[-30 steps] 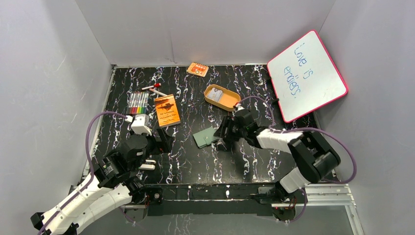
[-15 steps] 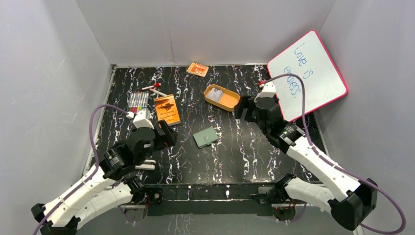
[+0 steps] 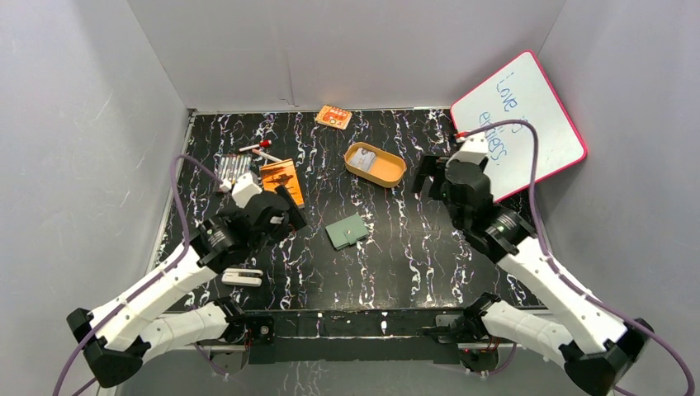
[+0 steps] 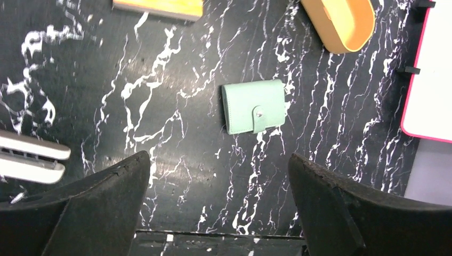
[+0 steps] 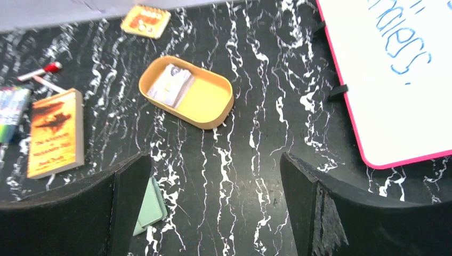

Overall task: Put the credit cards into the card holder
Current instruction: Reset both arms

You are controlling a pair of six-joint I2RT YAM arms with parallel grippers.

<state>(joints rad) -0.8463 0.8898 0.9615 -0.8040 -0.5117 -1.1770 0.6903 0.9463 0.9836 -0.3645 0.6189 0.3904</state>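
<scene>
- Left gripper hung above the table on the near-left side of the tray, fingers spread wide and nothing between them.
- Right gripper stood just as wide and just as empty. It hovered just right of the tray, looking down over it.
- Cards lay in a small pale stack inside the tray, at its far-left end. Their number could not be told.
- Wallet lay flat on the table on the near side of the tray, apart from it, folded shut with the snap tab across its front.
- Progress, as judged: nothing visibly done. No card showed on or in the wallet, though its inside was hidden.
- Left to do, by my reckoning: open the wallet, lift the cards out of the tray, and slide them into the pockets.
- Cards sat ahead of and below the right gripper, near it but untouched.
- They were well apart from the left gripper.
- Wallet sat ahead of the left gripper, in line with the gap between its fingers, lower down and untouched. It was nearer to that gripper than the tray was.
</scene>
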